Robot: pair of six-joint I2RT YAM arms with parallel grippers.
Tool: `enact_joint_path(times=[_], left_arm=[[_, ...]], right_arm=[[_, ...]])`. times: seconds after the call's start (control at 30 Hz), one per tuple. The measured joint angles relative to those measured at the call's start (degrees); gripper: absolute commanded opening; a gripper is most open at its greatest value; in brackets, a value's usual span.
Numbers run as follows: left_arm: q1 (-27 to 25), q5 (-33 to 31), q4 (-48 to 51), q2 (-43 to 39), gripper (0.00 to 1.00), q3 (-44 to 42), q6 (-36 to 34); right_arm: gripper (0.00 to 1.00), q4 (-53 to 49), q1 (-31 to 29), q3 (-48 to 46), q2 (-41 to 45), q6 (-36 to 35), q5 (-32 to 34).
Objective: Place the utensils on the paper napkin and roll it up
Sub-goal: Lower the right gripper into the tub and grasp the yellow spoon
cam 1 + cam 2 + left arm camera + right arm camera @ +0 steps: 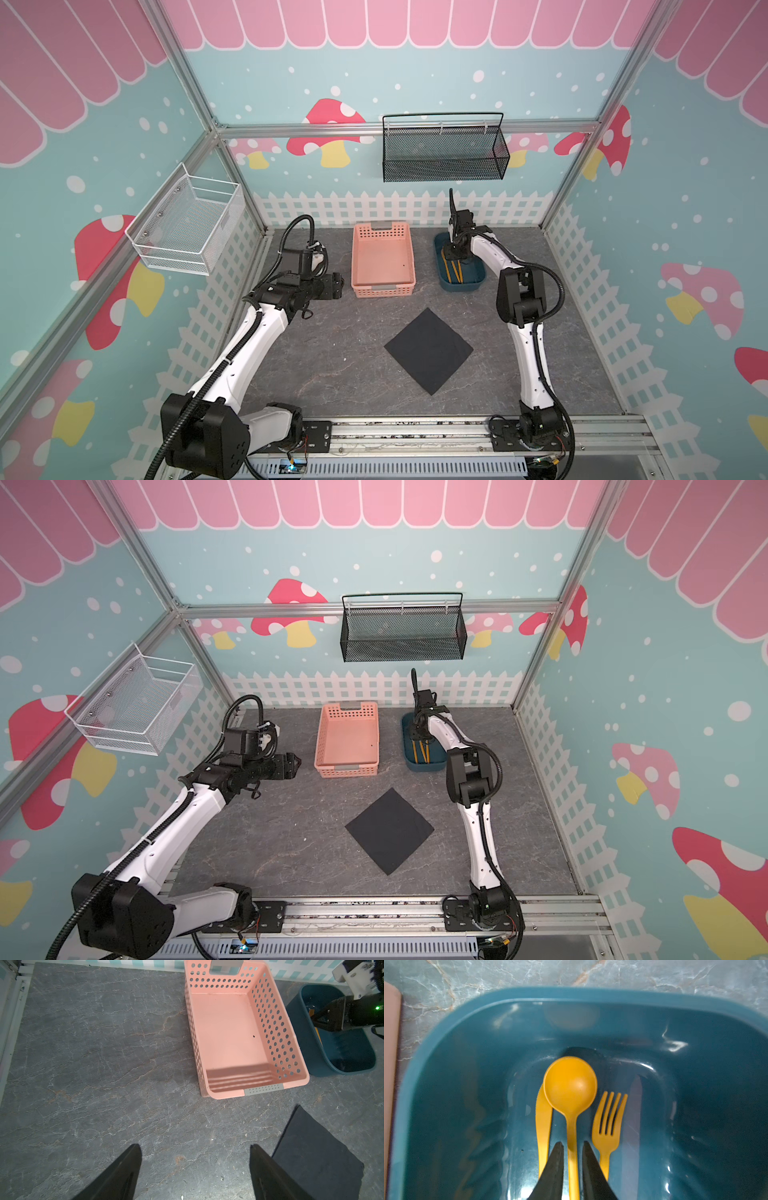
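Three utensils [572,1126] lie side by side on the floor of the dark blue tub [571,994]: the knife [543,1126], the spoon [570,1086] and the fork [607,1126], with the spoon's round bowl overlapping the knife's blade. My right tool [573,1144] reaches down into that tub and is still partly open around the spoon's handle, its dark fingers [554,1167] set one on each side, between knife and fork. My left tool [195,1145] hangs wide open above the grey worktop [104,1064], gripping nothing, off to the left of the pink basket [270,1022]. In both top views the paper napkin [429,351] [390,831] lies flat on the worktop, turned like a diamond with one corner toward the basket, well apart from the tub and between my two arms. Basket and tub stand just beside each other at the back.
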State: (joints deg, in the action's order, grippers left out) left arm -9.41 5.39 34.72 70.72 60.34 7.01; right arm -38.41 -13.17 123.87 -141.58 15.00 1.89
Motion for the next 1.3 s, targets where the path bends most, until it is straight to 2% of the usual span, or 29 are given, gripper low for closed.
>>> enact_joint_path(times=[0.53, 1.07, 1.3], left_arm=[[0.1, 0.1, 0.0, 0.0, 0.83, 0.0, 0.0], [0.3, 0.3, 0.0, 0.0, 0.83, 0.0, 0.0], [0.3, 0.7, 0.0, 0.0, 0.83, 0.0, 0.0]], right_arm=[[0.18, -0.7, 0.0, 1.6, -2.2, 0.0, -0.5], [0.08, -0.9, 0.0, 1.7, -2.3, -0.2, -1.3], [0.07, -1.1, 0.0, 1.8, -2.2, 0.0, -1.3]])
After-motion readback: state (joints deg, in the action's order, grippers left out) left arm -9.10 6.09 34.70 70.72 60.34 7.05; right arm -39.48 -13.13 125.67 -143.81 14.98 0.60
